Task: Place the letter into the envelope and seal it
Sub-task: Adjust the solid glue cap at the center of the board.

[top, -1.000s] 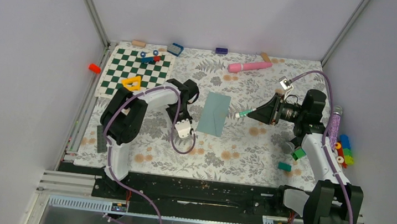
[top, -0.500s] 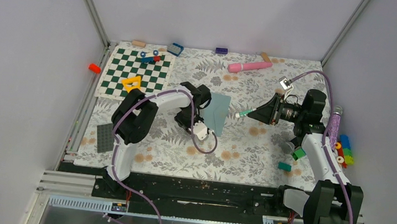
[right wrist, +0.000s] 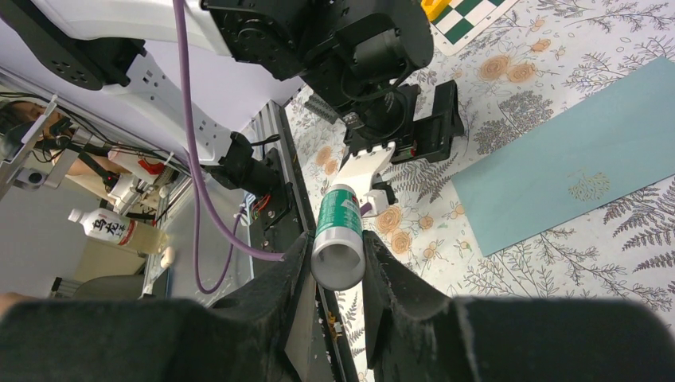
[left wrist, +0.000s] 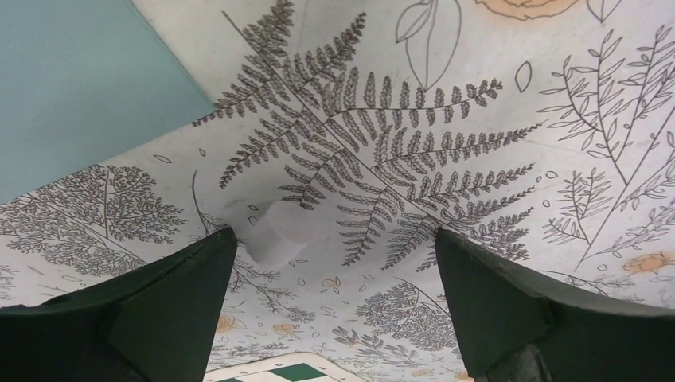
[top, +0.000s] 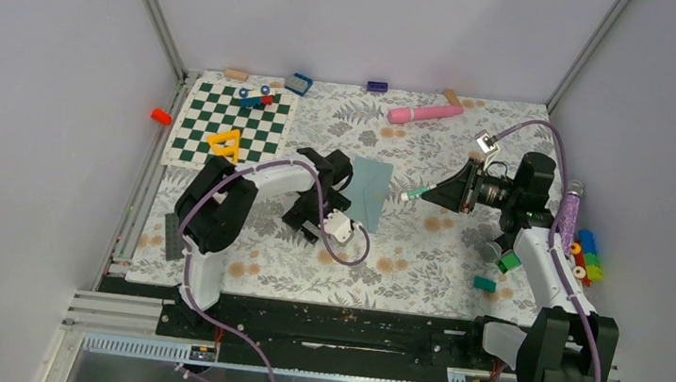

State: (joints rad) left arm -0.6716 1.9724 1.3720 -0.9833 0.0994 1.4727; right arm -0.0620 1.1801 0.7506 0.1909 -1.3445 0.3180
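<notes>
The grey-teal envelope (top: 367,192) lies flat on the floral mat, and a corner of the envelope (left wrist: 72,87) shows in the left wrist view. The letter is out of view. My left gripper (top: 306,216) hangs just left of the envelope, open (left wrist: 334,235), jaws wide apart over bare mat. A small whitish translucent cap (left wrist: 277,233) rests on the mat by its left finger. Right of the envelope (right wrist: 573,171), my right gripper (top: 430,194) is shut (right wrist: 337,243) on a green-and-white glue stick (right wrist: 341,239). The glue stick's tip (top: 412,195) points toward the envelope.
A green-and-white chequered board (top: 232,123) with a yellow triangle (top: 224,144) lies at the back left. A dark studded plate (top: 174,236) sits front left. A pink cylinder (top: 425,114) is at the back, with a purple tube (top: 567,213) and coloured blocks (top: 585,258) at the right edge.
The left arm swung right to the envelope's left edge, then eased slightly back left, and its jaws have opened wide. The right arm and the glue stick have not moved.
</notes>
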